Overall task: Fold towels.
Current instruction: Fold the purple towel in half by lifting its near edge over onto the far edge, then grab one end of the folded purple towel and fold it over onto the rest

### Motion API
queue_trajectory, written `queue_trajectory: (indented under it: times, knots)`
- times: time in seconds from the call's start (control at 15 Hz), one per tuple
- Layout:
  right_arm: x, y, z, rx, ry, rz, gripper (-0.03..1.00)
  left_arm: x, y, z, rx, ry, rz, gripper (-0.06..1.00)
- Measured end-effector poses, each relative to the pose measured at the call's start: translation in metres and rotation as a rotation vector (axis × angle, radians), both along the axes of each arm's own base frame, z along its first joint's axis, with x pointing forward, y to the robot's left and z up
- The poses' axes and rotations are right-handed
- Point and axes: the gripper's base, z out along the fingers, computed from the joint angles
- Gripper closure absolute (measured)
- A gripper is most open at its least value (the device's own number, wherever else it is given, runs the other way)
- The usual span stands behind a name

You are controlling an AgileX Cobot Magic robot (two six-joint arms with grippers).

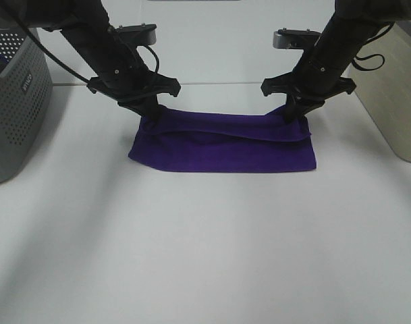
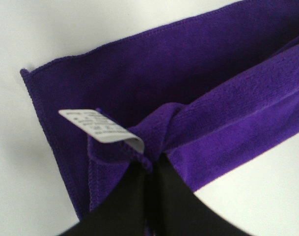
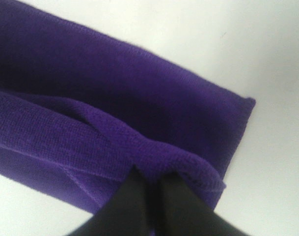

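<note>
White tabletop (image 1: 205, 256) fills most of my high view. At the far left edge I see a grey perforated basket (image 1: 16, 101), well apart from the work.

Moving right, my left gripper (image 1: 153, 113) is up at the near left corner of the towel (image 1: 225, 145). On that wrist camera its black fingers (image 2: 124, 201) are pinched together with only a sliver of purple cloth between them, so it is clamped on the towel's upper layer. The white care tag (image 2: 101, 127) lies just beside the fingertips, printed side up.

The towel's lower layer lies flat at the middle of the table as a long purple band. The towel's near edge is being folded over away from me, so the top layer covers only part of the bottom one.

My right gripper (image 1: 294, 111) is at the near right corner. On its wrist camera the fingers (image 3: 181, 204) are likewise squeezed narrow on a raised ridge of the upper layer, which bunches up around the tips.

At the far right edge stands a beige object (image 1: 401, 94), clear of the cloth.
</note>
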Motion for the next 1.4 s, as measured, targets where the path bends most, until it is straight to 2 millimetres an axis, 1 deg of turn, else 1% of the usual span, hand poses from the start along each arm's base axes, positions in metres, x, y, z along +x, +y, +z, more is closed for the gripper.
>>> queue_trajectory:
  times: [0.07,0.2,0.27,0.33,0.4,0.47,0.53,0.6,0.67,0.73,0.8,0.87,0.93,1.0,1.13,1.2,1.33,1.4]
  knots:
    - [0.004,0.0,-0.001,-0.005,-0.009,-0.001,0.94,0.005,-0.002,-0.007,0.003,0.003,-0.001,0.94]
    - [0.008,0.001,-0.002,0.001,-0.009,-0.015,0.92,0.008,-0.002,-0.016,0.021,0.008,-0.007,0.94]
    - [0.008,0.002,-0.002,0.006,-0.003,-0.017,0.89,0.009,-0.001,-0.018,0.027,0.008,-0.01,0.94]
    - [0.008,0.002,-0.003,0.007,-0.001,-0.017,0.83,0.009,-0.002,-0.017,0.028,0.006,-0.01,0.91]
    - [0.008,0.002,-0.004,0.008,0.006,-0.025,0.71,0.01,0.001,-0.017,0.028,0.004,-0.005,0.83]
    - [0.008,0.002,-0.004,0.01,0.01,-0.031,0.57,0.011,0.002,-0.017,0.028,0.004,-0.002,0.71]
    - [0.007,0.002,-0.005,0.011,0.019,-0.039,0.39,0.013,0.009,-0.016,0.035,-0.001,0.008,0.55]
    - [0.006,0.001,-0.005,0.007,0.031,-0.035,0.27,0.015,0.014,-0.013,0.043,-0.01,0.014,0.36]
    - [0.004,0.001,-0.003,0.006,0.043,-0.032,0.18,0.016,0.018,-0.007,0.046,-0.019,0.021,0.19]
    - [0.004,0.001,-0.003,0.006,0.043,-0.032,0.18,0.016,0.018,-0.007,0.046,-0.019,0.021,0.19]
    - [0.002,0.001,0.003,0.006,0.049,-0.028,0.16,0.017,0.021,0.002,0.047,-0.016,0.025,0.15]
    - [-0.002,0.001,0.014,0.006,0.053,-0.021,0.15,0.017,0.027,0.01,0.052,-0.002,0.025,0.14]
    - [-0.013,-0.001,0.041,0.006,0.07,-0.003,0.15,0.018,0.039,0.016,0.056,0.048,0.033,0.13]
    - [-0.019,-0.002,0.052,0.005,0.09,0.007,0.15,0.018,0.048,0.012,0.049,0.099,0.044,0.13]
    - [-0.029,-0.003,0.065,0.002,0.131,0.023,0.15,0.019,0.063,-0.005,0.024,0.189,0.037,0.13]
    - [-0.029,-0.003,0.065,0.002,0.131,0.023,0.15,0.019,0.063,-0.005,0.024,0.189,0.037,0.13]
    - [-0.034,-0.003,0.072,0.006,0.147,0.03,0.15,0.023,0.071,-0.024,-0.023,0.234,0.033,0.13]
    - [-0.034,-0.003,0.072,0.006,0.147,0.03,0.15,0.023,0.071,-0.024,-0.023,0.234,0.033,0.13]
